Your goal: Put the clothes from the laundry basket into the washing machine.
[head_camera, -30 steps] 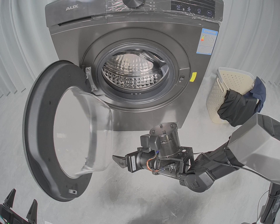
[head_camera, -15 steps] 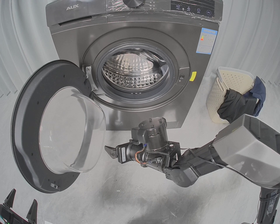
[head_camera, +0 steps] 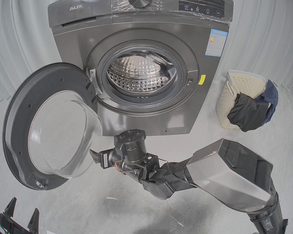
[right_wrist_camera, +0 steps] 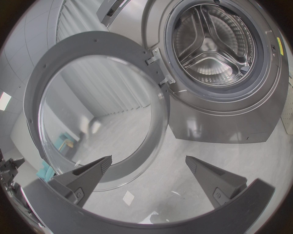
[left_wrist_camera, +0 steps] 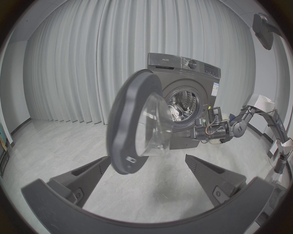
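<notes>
The clothes [head_camera: 248, 111] are draped on the basket [head_camera: 227, 94] right of the washer [head_camera: 137, 27], well apart from the right claw [head_camera: 93, 153] (spread wide, empty), which is held at the washer's door [head_camera: 27, 103].

The right gripper [right_wrist_camera: 148, 161] is hovering with fingers spread apart before the washing machine [right_wrist_camera: 213, 122], whose door [right_wrist_camera: 91, 42] is standing open beside the drum [right_wrist_camera: 213, 39].

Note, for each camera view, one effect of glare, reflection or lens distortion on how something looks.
Head view: light glares off the steel drum and the film over the control panel. Left wrist view: the lens bows the curtains and darkens the corners. Right wrist view: the domed door glass warps the room seen in it.
</notes>
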You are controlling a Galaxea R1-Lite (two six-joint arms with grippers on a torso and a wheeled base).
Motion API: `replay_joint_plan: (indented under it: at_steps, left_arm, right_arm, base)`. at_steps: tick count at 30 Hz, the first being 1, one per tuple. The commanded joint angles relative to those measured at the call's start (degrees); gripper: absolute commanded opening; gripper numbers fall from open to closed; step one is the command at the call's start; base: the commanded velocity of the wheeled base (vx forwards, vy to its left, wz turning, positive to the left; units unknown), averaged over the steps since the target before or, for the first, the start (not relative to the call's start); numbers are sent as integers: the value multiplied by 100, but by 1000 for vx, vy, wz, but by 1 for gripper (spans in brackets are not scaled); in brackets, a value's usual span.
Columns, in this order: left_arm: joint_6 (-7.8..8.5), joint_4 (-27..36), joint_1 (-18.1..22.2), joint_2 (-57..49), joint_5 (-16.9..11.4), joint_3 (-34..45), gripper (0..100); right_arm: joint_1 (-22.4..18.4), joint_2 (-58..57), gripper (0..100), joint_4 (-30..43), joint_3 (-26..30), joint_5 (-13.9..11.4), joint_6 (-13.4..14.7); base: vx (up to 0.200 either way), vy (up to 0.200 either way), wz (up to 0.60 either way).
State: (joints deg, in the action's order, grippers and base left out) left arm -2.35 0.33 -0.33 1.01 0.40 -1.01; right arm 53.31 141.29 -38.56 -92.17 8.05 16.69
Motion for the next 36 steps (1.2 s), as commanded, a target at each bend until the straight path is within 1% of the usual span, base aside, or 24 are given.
replay_joint_plan:
  at_steps: [1,3,4,6,8,9,12,13,14,15,17,19,20,21,25,26,28,29,31,33,35,36]
  left_arm:
    - [-11,2,-2,-75,4,84,100]
    - [-11,2,-2,-84,4,84,100]
    - [-11,2,-2,-75,4,84,100]
    - [-11,2,-2,-75,-5,84,100]
    - [-2,2,-2,-75,4,84,100]
    - [-2,2,-2,-75,-5,84,100]
    - [42,-7,-2,-84,4,84,100]
    - [51,-15,7,-84,4,84,100]
    - [51,-15,7,-84,4,84,100]
    - [51,-15,7,-84,-5,84,100]
    - [77,-24,7,-84,-14,92,100]
    - [139,-24,7,-84,-23,92,100]
    - [191,-24,7,-84,-23,92,100]
    - [200,-24,7,-84,-23,92,100]
    - [200,-24,7,-84,-23,92,100]
    - [200,-24,7,-84,-23,92,100]
    - [200,-24,7,-84,-23,92,100]
    - [200,-24,7,-84,-23,92,100]
    - [200,-24,7,-84,-23,92,100]
    - [200,-24,7,-84,-23,92,100]
    - [200,-24,7,-84,-23,92,100]
    - [200,-24,7,-84,-23,92,100]
  right_arm:
    - [-58,329,100,-170,-556,189,159]
    - [-145,180,100,-178,-363,233,194]
    - [-198,4,100,-187,-169,241,186]
    - [-295,-603,100,-117,481,241,168]
    - [-444,-1262,100,-90,1158,241,89]
    - [-532,-1578,100,-90,1457,241,19]
    - [-805,-2817,100,-108,2626,233,-307]
    - [-919,-3292,100,-108,3056,233,-368]
    - [-989,-3564,100,-108,3293,233,-403]
    - [-1156,-4162,100,-108,3821,233,-465]
    - [-1490,-5067,100,-99,4629,215,-676]
    - [-1833,-5779,100,-108,5227,171,-869]
    - [-2123,-6333,100,-99,5649,153,-1019]
    - [-2360,-6729,100,-99,5939,109,-1133]
    - [-3134,-8020,100,-99,6792,-84,-1484]
    - [-3239,-8249,100,-90,6950,-93,-1519]
    - [-3476,-8935,100,-90,7433,-75,-1563]
    - [-3476,-8935,100,-90,7433,-75,-1563]
    - [-3863,-9559,100,-90,7987,-110,-1572]
    - [-3933,-9646,100,-90,8066,-119,-1572]
    - [-4162,-10095,100,-90,8418,-128,-1572]
    - [-4215,-10262,100,-90,8602,-119,-1581]
  base:
    - [0,0,0]
    - [0,0,0]
    - [0,0,0]
    - [0,0,0]
    - [0,0,0]
    - [0,0,0]
    - [0,0,0]
    - [0,0,0]
    - [0,0,0]
    - [0,0,0]
    - [0,0,0]
    - [0,0,0]
    - [0,0,0]
    - [0,0,0]
    - [0,0,0]
    - [0,0,0]
    - [0,0,0]
    - [0,0,0]
    - [0,0,0]
    - [0,0,0]
    - [0,0,0]
    - [0,0,0]
